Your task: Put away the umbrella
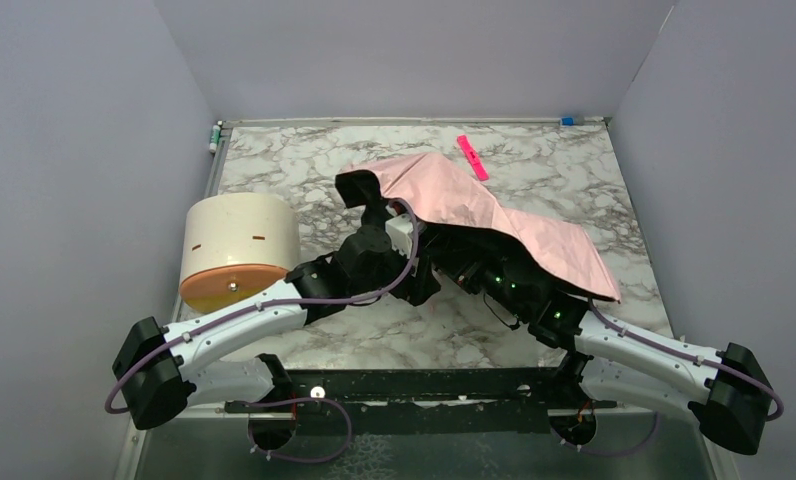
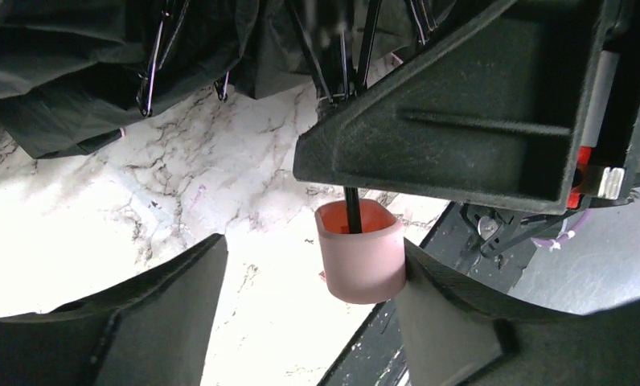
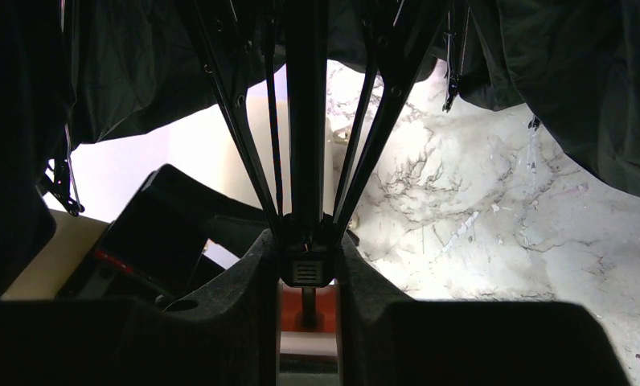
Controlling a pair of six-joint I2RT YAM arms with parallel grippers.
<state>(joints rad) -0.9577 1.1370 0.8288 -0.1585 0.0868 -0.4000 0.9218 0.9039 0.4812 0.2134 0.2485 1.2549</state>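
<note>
My right end effector clamps the umbrella by its shaft, steadying it over the middle of the table. My left end effector stands released around the handle, ready to collapse it.

Umbrella: pale pink outside, blk lining & ribs; handle pink. Desk: white marble w/ grey veins. Cylinder: cream, orange end. Strip: bright pink. Arms: white/blk, purple cables.

No text, label, brand or number can be read; a dark mark on the bright pink strip is too small to be deciphered.
</note>
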